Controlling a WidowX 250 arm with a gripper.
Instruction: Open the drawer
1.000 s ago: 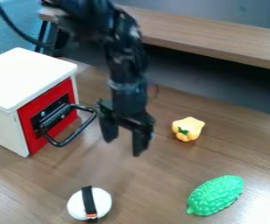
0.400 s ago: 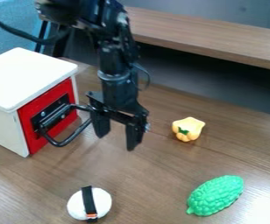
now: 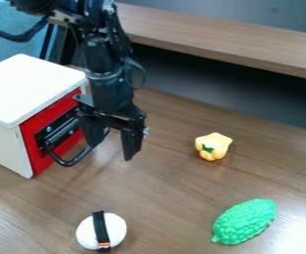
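Wooden table (image 3: 182, 198) | white box (image 3: 26, 89): red drawer (image 3: 35, 155) closed, inside hidden | hand (image 3: 111, 152) spread, at handle (image 3: 64, 163)

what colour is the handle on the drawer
The handle is black, best seen in the camera view, against the drawer's red front.

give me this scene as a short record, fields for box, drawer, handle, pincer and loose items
box: white, upper left of the table
drawer: red front, shut
handle: black loop, sticking out from the drawer front
pincer: open, at the handle's right part in the view
loose items: yellow pepper-like toy, green bumpy toy, white oval with black band
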